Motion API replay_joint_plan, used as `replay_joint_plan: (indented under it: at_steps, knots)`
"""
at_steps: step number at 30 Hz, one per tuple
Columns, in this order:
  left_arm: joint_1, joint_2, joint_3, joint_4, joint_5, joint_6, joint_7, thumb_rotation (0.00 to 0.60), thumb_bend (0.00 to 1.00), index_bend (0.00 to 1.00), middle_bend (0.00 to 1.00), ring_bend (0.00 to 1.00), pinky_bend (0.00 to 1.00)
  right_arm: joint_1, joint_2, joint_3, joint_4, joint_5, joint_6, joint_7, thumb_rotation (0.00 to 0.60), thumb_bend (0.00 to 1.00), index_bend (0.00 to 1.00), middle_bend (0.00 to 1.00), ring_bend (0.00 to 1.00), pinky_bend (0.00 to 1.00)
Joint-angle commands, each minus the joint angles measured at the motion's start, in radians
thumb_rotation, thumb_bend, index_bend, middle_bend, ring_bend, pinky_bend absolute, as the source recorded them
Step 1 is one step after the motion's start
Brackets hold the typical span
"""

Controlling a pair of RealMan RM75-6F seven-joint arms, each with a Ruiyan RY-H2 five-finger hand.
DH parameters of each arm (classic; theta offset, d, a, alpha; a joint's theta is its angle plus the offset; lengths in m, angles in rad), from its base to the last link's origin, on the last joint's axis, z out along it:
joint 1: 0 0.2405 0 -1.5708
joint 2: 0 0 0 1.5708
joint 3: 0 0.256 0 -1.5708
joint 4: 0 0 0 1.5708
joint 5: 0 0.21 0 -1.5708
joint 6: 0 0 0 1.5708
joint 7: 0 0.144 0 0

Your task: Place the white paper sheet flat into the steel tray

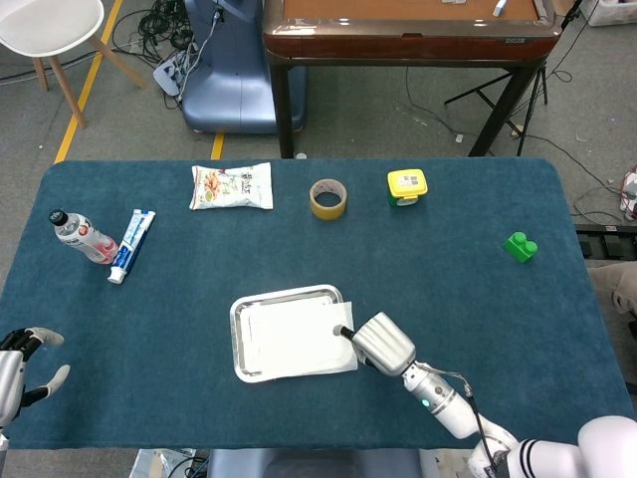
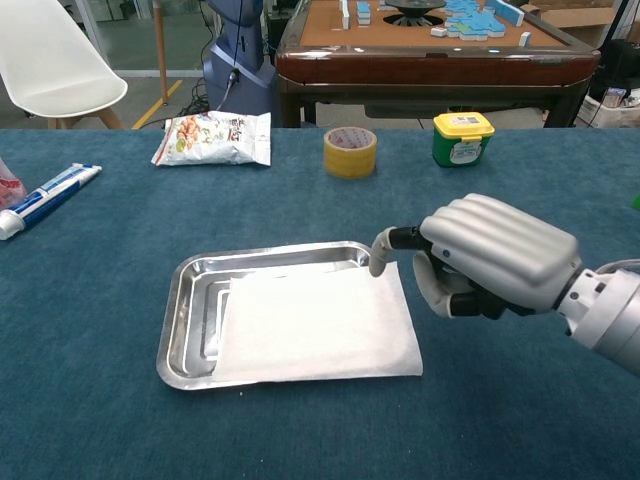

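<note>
The white paper sheet point(image 2: 315, 323) is seen lying across the steel tray point(image 2: 186, 300), near the worktop's front edge, its right margin draped over the tray's right rim. One fingertip of the right hand point(image 2: 487, 262) is set at the sheet's far right corner, nothing gripped. The left hand point(image 1: 20, 362) is held spread, empty, at the front left corner.
</note>
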Motion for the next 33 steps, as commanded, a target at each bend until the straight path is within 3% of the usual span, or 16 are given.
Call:
replay_joint_plan:
  at_steps: [1, 7, 14, 33]
  knots:
    - [0.000, 0.000, 0.000, 0.000, 0.000, 0.001, -0.001, 0.600, 0.23, 0.43, 0.41, 0.31, 0.46, 0.030, 0.068, 0.025, -0.121, 0.092, -0.122, -0.136, 0.600, 1.00, 0.38, 1.00, 1.00, 1.00]
    - [0.001, 0.002, 0.000, -0.001, 0.001, 0.002, -0.003, 0.600, 0.23, 0.43, 0.41, 0.31, 0.46, 0.055, 0.107, 0.063, -0.230, 0.227, -0.233, -0.294, 0.600, 1.00, 0.36, 1.00, 1.00, 1.00]
    - [0.003, 0.004, -0.001, -0.002, 0.002, 0.007, -0.005, 0.600, 0.23, 0.43, 0.41, 0.31, 0.46, 0.073, 0.117, 0.074, -0.296, 0.313, -0.272, -0.408, 0.600, 1.00, 0.36, 1.00, 1.00, 1.00]
    - [0.007, 0.010, -0.002, -0.003, 0.008, 0.018, -0.013, 0.600, 0.23, 0.43, 0.41, 0.31, 0.46, 0.122, 0.061, 0.061, -0.301, 0.404, -0.308, -0.525, 0.600, 1.00, 0.36, 1.00, 1.00, 1.00]
